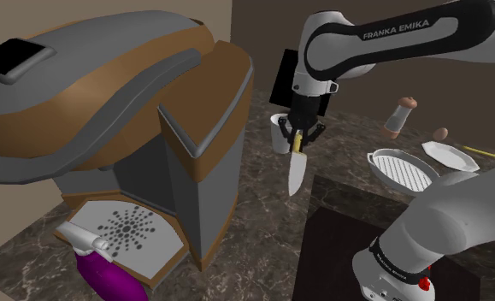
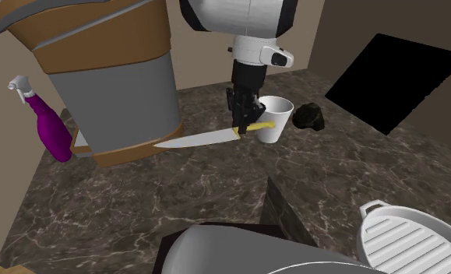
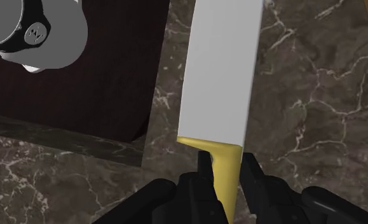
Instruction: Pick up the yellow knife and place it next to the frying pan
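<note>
Surface: dark brown counter [image 2: 216, 194] with pale marble-like veins, under tan walls [image 2: 204, 66]; a black area [image 2: 395, 78] cuts in at 2 o'clock of the second exterior view.
Pincer: your black gripper [image 1: 297, 135] [image 2: 247, 124] [image 3: 225, 167] is nearly closed, both fingers [image 3: 253, 177] clamped on the yellow handle of the knife [image 1: 296, 175] [image 2: 196, 139] [image 3: 217, 70], just behind the blade.
Knife: you hold it over the counter, just beside a white mug [image 1: 279, 132] [image 2: 276, 117].
Heading: long axis about level; tip toward 6 o'clock in the shoulder view, 9 o'clock in the second exterior view.
Make: broad, flat, pale-grey blade tapering to a point; smooth handle.
Frying pan [image 1: 403, 171]: white, round, ribbed inside; at 3 o'clock of the blade in the shoulder view, well apart.
Neighbours: bulky grey-and-brown coffee machine [image 1: 134, 111]; purple spray bottle [image 2: 51, 128].
</note>
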Robot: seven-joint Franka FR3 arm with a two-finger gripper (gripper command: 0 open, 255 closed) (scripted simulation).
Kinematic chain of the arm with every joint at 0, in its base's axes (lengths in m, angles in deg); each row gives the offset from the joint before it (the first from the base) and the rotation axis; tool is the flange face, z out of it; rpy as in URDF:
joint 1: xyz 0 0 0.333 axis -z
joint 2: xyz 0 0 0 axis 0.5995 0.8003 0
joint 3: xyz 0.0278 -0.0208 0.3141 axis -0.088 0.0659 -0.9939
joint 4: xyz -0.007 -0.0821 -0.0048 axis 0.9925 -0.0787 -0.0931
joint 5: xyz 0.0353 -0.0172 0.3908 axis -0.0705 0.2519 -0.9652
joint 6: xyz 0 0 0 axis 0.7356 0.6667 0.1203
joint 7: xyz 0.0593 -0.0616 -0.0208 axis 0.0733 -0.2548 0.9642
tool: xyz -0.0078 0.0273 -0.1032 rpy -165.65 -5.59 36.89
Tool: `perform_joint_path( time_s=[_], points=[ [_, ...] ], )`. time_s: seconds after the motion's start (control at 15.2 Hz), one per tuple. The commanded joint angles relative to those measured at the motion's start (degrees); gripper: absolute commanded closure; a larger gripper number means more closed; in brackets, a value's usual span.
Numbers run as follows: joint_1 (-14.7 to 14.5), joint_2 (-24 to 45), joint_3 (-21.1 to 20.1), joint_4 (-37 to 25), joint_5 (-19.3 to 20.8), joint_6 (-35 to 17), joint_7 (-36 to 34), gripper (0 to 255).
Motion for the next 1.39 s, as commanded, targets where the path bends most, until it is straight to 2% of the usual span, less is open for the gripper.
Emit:
perform_joint_path(
  time_s=[0.0,0.53,0.99,1.32],
  points=[
    [1.3,-1.3,2.1,1.4,1.3,0.2,2.8,255],
    [7.1,-4.1,10.9,3.8,7.9,1.8,13.7,255],
    [12.5,-2.5,18.8,2.2,14.0,2.0,23.5,255],
    [12.5,-1.1,19.0,5.1,14.1,-2.2,23.6,255]
  ],
)
